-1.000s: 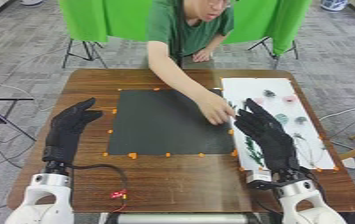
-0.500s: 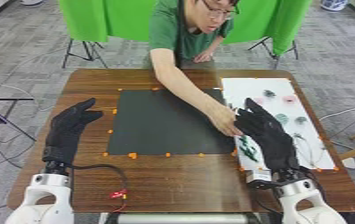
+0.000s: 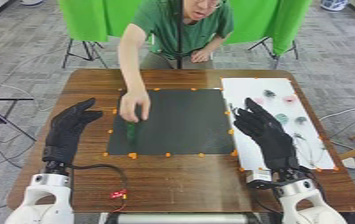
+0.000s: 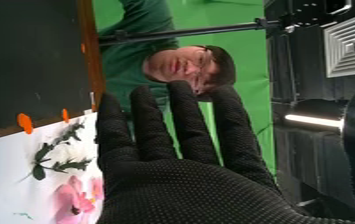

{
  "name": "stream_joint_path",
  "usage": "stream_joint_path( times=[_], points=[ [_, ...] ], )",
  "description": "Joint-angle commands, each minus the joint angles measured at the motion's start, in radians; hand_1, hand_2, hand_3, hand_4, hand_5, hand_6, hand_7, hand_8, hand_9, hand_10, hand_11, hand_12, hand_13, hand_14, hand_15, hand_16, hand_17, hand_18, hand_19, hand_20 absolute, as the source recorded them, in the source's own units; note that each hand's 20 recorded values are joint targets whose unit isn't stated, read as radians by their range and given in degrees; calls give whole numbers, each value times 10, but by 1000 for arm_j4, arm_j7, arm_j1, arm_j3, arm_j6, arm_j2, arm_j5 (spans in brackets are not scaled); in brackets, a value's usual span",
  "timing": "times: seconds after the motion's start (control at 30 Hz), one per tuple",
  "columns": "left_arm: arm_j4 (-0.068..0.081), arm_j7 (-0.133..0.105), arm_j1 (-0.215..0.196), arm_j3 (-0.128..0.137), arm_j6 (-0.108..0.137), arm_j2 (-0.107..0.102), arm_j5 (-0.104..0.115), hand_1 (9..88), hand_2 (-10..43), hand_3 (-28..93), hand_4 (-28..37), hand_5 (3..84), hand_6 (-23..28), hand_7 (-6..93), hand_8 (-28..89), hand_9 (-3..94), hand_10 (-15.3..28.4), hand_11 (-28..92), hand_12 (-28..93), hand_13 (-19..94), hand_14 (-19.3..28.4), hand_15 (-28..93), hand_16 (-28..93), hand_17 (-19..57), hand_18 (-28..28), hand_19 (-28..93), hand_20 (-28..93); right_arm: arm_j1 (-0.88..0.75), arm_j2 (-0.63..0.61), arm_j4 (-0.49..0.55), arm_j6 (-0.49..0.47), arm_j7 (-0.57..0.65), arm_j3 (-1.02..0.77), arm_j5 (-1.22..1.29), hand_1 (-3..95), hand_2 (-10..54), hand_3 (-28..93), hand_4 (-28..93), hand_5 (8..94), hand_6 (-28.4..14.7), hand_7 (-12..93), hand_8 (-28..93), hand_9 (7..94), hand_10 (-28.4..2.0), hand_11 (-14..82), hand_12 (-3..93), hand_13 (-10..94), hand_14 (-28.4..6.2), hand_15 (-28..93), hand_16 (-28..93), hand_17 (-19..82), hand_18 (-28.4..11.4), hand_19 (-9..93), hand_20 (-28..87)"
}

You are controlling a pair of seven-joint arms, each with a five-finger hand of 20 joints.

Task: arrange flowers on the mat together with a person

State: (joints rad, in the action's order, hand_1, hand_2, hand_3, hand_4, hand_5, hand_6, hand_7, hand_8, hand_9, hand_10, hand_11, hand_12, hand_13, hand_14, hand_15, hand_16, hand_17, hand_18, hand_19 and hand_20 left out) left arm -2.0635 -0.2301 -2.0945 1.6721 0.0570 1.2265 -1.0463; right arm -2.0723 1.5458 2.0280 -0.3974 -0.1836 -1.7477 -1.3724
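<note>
My left hand [image 3: 68, 131] is held over the table left of the black mat [image 3: 182, 125], relaxed and open. My right hand [image 3: 264, 131] is over the left part of the white sheet [image 3: 254, 92], open and holding nothing. The person's hand [image 3: 134, 104] is over the mat's left side, holding a green sprig [image 3: 132, 132] that hangs toward the near edge. Pink flowers [image 3: 289, 99] and grey-green pieces [image 3: 282, 118] lie on the sheet. In the right wrist view my right hand [image 4: 196, 182] has straight fingers, near a leafy sprig [image 4: 60, 155] and a pink flower [image 4: 70, 202].
Orange marks [image 3: 133, 155] line the mat's border. A cable with a red tag [image 3: 118, 193] lies near my left wrist. A small white box [image 3: 260, 175] is by my right wrist. The wooden table's [image 3: 191, 182] near edge lies between my arms.
The person's hand has taken the green sprig from the sheet beside my right hand and carried it left across the mat. Both my hands have kept still.
</note>
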Motion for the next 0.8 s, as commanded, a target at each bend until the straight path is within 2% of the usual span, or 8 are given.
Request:
stream_joint_path(
  times=[0.03,0.8],
  points=[
    [-1,5,-14,0,2,6,4,272,26,623,-205,501,33,147,-63,547,143,264,165,379,185,221,38,20,151,128,189,-9,0,4,-6,-4,3,1,74,-18,782,-171,315,-26,45,-64,362,-149,31,109,270,-163,62,149,145,-161,67,215],
    [0,11,-14,0,8,6,7,271,29,622,-207,502,32,148,-63,546,142,265,165,378,184,219,37,21,150,127,188,-5,-2,-1,0,-5,4,-2,80,-24,783,-173,318,-27,49,-66,365,-149,32,109,273,-152,64,144,159,-158,54,208]
  ],
)
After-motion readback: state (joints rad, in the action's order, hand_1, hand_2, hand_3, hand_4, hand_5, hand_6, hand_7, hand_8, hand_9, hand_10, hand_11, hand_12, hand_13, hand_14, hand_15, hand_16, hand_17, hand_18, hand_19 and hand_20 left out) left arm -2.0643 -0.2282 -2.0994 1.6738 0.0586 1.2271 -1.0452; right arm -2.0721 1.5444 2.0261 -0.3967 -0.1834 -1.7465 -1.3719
